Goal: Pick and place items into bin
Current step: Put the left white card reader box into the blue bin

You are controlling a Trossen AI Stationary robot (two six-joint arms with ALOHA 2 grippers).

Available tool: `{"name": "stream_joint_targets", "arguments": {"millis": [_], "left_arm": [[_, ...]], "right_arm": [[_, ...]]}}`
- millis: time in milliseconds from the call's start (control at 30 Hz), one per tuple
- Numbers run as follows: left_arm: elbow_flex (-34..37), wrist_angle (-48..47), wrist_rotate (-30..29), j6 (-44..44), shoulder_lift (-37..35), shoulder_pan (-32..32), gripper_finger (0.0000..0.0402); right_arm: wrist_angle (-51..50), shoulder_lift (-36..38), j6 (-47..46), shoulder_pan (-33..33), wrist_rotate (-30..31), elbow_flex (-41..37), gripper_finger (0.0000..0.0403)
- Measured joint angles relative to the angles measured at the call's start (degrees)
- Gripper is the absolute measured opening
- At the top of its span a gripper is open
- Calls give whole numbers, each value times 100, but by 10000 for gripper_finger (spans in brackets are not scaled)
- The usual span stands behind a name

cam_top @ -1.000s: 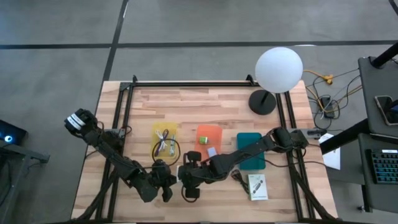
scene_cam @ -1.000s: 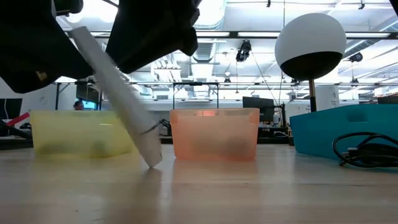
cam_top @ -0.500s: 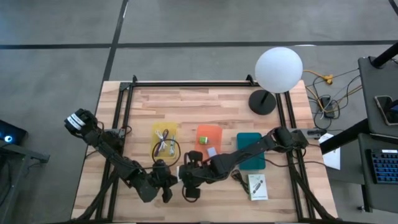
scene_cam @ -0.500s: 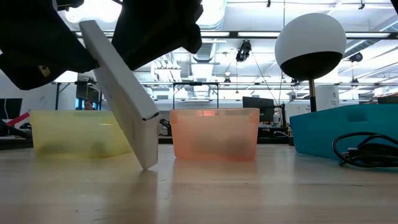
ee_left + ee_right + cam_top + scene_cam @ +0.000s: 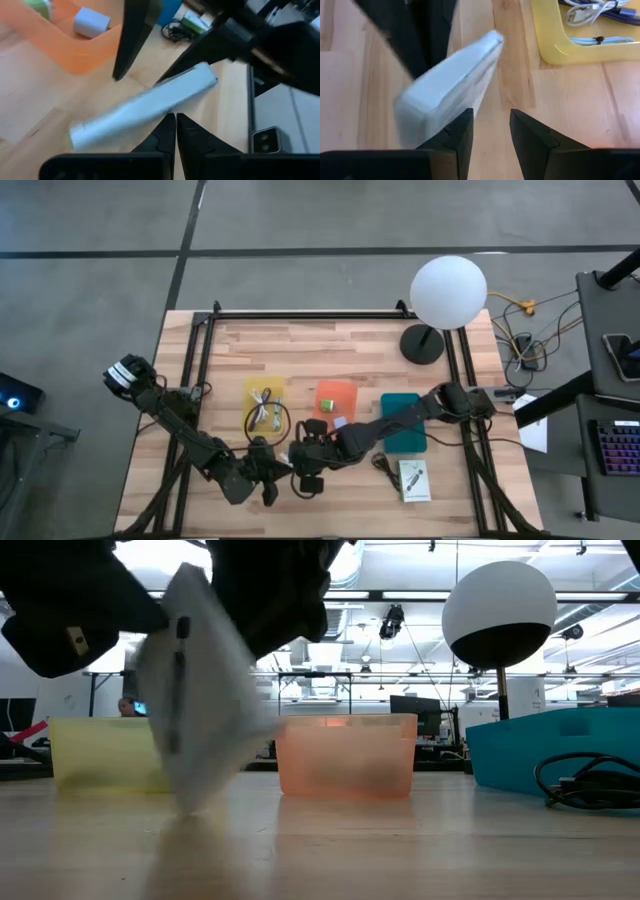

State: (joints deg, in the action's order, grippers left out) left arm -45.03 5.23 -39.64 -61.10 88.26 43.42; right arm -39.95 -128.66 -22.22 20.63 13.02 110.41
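- Tipping over near the table's front edge, the white packet (image 5: 195, 705) now leans flatter than half a second ago, slipping free beside the right gripper (image 5: 297, 470), fingers apart.
- Left gripper (image 5: 268, 476) waits alongside, fingers together.
- Yellow bin (image 5: 264, 392), orange bin (image 5: 337, 398) and teal bin (image 5: 403, 420) stand beyond; placing likely needs a regrasp.

- We see the white packet (image 5: 195, 705) only as a motion smear in the low view; its print is unreadable.
- Both arms are cut off by that picture's top edge there.
- From above, the packet is hidden under the two grippers.
- In the yellow bin (image 5: 555, 40), the cords (image 5: 592, 12) run off the right wrist picture's edge.
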Motion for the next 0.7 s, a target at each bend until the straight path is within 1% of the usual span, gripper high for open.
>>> {"name": "stream_joint_targets", "arguments": {"millis": [167,433,567,700], "left_arm": [[-11,133,-6,4,-3,2,0],[-3,16,2,4,-1,-5,0],[21,-27,188,9,-1,-3,0],[24,-158,234,5,-1,-3,0]], "right_arm": [[-3,0,282,4,-66,59,118],[-132,0,268,-6,-66,66,118],[-181,15,274,-1,-66,66,118],[-179,47,274,-3,-63,69,118]]}}
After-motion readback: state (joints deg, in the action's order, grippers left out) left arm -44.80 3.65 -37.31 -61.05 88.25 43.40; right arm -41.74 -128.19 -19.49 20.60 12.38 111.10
